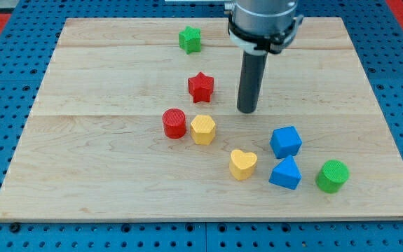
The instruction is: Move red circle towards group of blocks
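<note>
The red circle (174, 123) lies near the middle of the wooden board (82, 140), touching or almost touching the yellow hexagon (203, 129) on its right. My tip (247, 110) stands to the upper right of both, right of the red star (201, 87). Toward the view's lower right sits a group: yellow heart (242, 164), blue cube (285, 141), blue triangle (285, 173), green circle (332, 176).
A green star (190, 39) lies near the board's top edge, left of the arm. The board rests on a blue pegboard surface (5, 105); a red strip shows at the view's top corners.
</note>
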